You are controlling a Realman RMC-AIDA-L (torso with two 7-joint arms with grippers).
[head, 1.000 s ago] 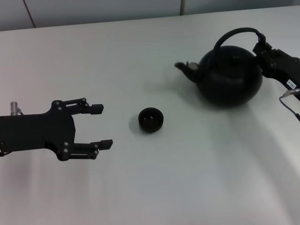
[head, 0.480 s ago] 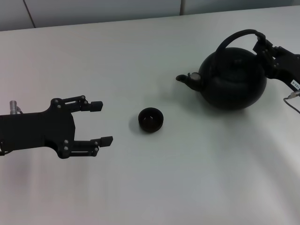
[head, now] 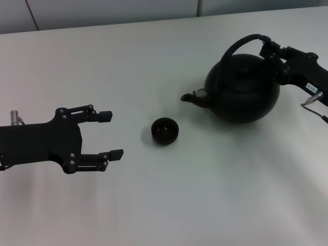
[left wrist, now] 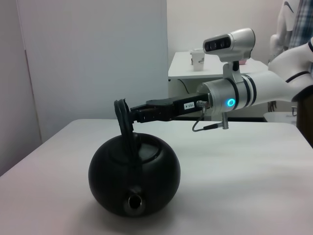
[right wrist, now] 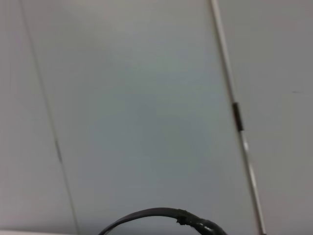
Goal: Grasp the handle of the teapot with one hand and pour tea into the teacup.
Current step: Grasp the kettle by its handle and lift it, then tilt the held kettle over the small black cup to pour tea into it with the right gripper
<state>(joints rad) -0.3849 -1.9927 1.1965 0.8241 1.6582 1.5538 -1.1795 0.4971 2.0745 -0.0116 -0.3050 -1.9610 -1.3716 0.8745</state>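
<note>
at the handle's (head: 241,43) rear end, the right pincer (head: 271,51) is clamped on the hoop, holding the teapot (head: 242,87) over the tabletop (head: 154,205) with its spout aimed toward the teacup (head: 165,130), which sits apart, nearer the robot. bring the spout directly above the cup before tipping, then tilt slowly. left pincer (head: 113,136) waits spread, well apart.
</note>
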